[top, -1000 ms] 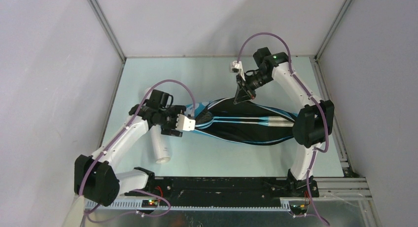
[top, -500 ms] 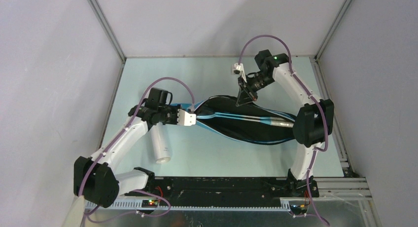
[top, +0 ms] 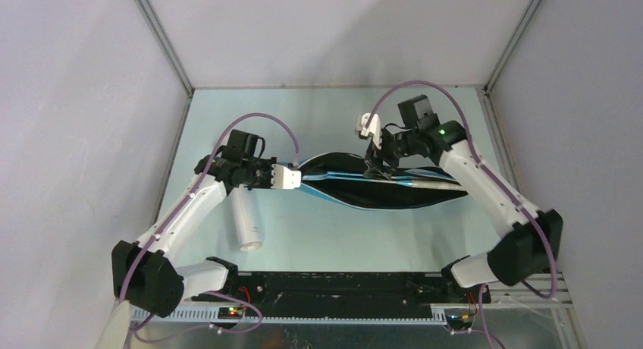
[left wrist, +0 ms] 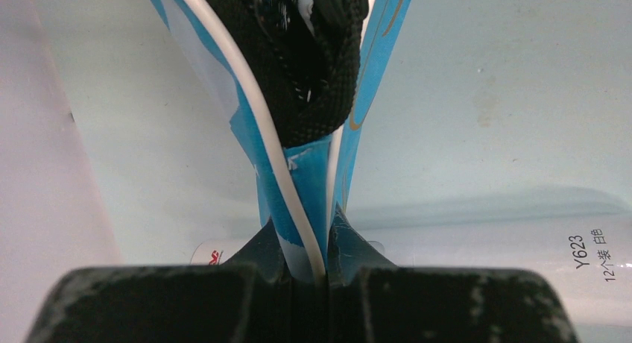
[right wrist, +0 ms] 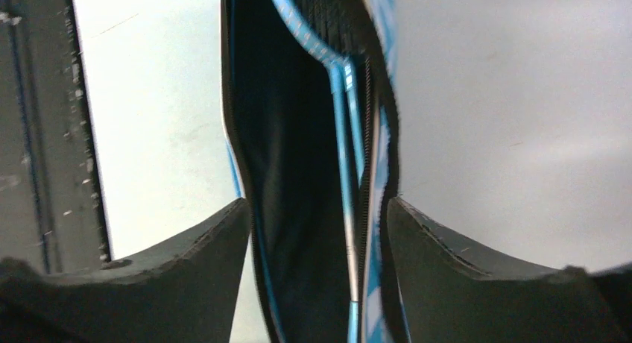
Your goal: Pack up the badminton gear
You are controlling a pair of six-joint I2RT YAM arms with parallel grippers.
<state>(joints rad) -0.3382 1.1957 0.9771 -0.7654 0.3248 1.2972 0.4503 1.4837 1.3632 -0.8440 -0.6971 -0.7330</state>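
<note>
The blue racket bag (top: 379, 191) lies across the middle of the table, its black inside showing along the open zip. My left gripper (top: 294, 176) is shut on the bag's pointed left end (left wrist: 302, 209), blue fabric with white piping pinched between the jaws. My right gripper (top: 377, 161) stands open over the bag's upper edge and straddles the opening (right wrist: 291, 171) without gripping it. A light-blue racket shaft (right wrist: 346, 209) runs inside the bag, and a pale handle (top: 426, 184) shows near its right end. The long white tube (top: 246, 221) lies under my left forearm. No shuttlecocks are in view.
Grey enclosure walls stand close on the left, back and right. A metal frame rail (top: 506, 148) runs along the table's right edge. The black base rail (top: 341, 284) crosses the near edge. The tube's printed side (left wrist: 589, 253) shows just below the left jaws.
The left gripper closed on the bag's left end. The right gripper let go of the lifted black flap and opened; the bag's top dropped flatter.
</note>
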